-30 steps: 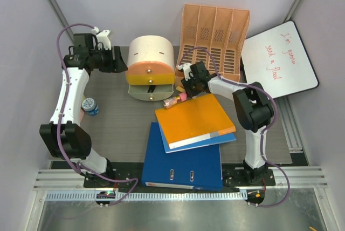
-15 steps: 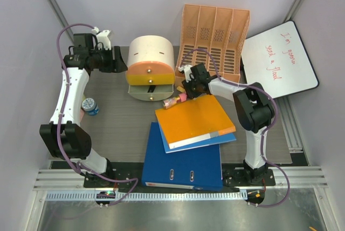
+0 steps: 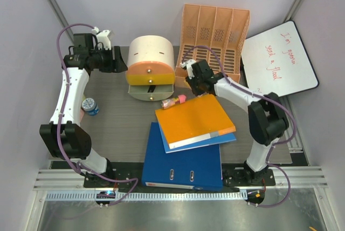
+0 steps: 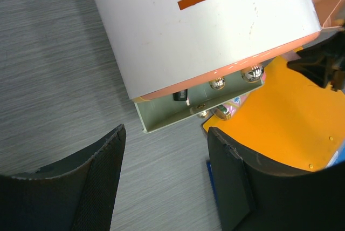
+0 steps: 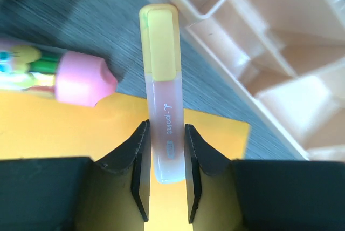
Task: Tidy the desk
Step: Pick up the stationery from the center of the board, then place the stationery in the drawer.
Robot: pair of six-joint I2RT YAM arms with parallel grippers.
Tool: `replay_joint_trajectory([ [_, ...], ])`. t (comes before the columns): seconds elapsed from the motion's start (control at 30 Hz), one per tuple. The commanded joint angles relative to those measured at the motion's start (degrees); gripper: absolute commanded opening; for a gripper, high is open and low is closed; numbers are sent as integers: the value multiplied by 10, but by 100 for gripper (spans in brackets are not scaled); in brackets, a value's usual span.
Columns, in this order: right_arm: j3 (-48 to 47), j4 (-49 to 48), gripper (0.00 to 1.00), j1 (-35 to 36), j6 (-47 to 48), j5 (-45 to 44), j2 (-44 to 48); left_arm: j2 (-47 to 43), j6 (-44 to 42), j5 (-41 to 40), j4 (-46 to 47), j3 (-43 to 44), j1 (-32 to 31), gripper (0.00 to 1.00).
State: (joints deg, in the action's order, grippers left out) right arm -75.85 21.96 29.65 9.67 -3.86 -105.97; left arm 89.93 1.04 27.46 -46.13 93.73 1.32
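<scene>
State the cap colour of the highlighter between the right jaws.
Yellow; the highlighter shows best in the right wrist view.

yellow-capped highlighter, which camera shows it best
Right wrist view: the highlighter fills the frame, gripped by the right gripper, yellow cap and lettering clear. In the top view the gripper hides part of it. The left wrist view shows only a bit of it.

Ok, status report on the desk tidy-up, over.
Left fingers open, empty, beside cream drawer unit. Right fingers shut on yellow-capped translucent highlighter over dark grey wood-grain desk. Pink-capped pen lies nearby.
</scene>
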Motion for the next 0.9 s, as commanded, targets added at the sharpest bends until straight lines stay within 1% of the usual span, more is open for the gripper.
replay_joint_trajectory([
  [0.0, -24, -6, 1, 27, 16, -55, 102, -20, -1, 7, 9, 16, 4, 63],
  [0.07, -37, 7, 1, 52, 38, -68, 123, -20, 2, 8, 10, 17, 3, 63],
  [0.1, -41, 12, 1, 83, 46, -76, 127, -20, 3, 8, 9, 16, 4, 63],
  [0.17, -51, 17, 1, 115, 82, -105, 139, -20, 4, 8, 10, 16, 4, 63],
  [0.2, -54, 17, 1, 149, 93, -113, 140, -20, 4, 8, 11, 15, 4, 63],
  [0.23, -62, 17, 1, 165, 105, -129, 140, -20, 4, 8, 10, 15, 4, 63],
  [0.37, -94, 20, 2, 232, 169, -157, 112, -18, 9, 8, 14, 15, 3, 63],
  [0.43, -113, 25, 2, 261, 190, -177, 81, -18, 10, 10, 15, 16, 4, 63],
  [0.67, -166, 31, 3, 294, 266, -223, -17, -21, 3, 5, 14, 14, 4, 63],
  [0.87, -213, 22, 3, 298, 310, -251, -79, -20, 0, 3, 14, 13, 4, 63],
])
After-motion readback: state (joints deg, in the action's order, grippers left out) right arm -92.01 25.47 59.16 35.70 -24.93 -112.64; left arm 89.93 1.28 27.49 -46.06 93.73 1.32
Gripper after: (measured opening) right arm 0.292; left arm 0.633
